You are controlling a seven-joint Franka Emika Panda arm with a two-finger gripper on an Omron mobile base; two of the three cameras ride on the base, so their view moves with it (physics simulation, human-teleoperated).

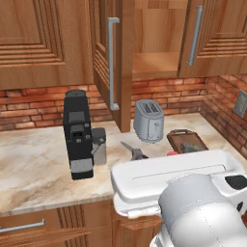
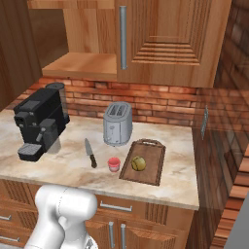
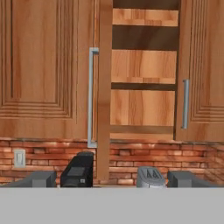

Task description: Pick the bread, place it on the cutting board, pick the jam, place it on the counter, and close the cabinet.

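The olive-brown bread (image 2: 138, 163) lies on the dark cutting board (image 2: 151, 171), right of the toaster. The small red jam (image 2: 114, 164) stands on the beige counter (image 2: 58, 168) just left of the board; its red top peeks over my arm (image 1: 172, 154). The cabinet (image 3: 144, 65) has its left door (image 3: 104, 87) swung out edge-on, its right door (image 3: 201, 65) shut, and bare shelves inside. My gripper (image 3: 111, 180) is open wide with nothing between its fingertips (image 3: 37, 178), facing the cabinet from a distance, level with the brick wall below it.
A black coffee machine (image 2: 39, 126) stands at the left of the counter, with a silver toaster (image 2: 117, 124) in the middle. A knife (image 2: 90, 153) lies between them. The open door (image 1: 120, 62) juts out over the counter. A brick side wall (image 2: 214, 126) closes the right end.
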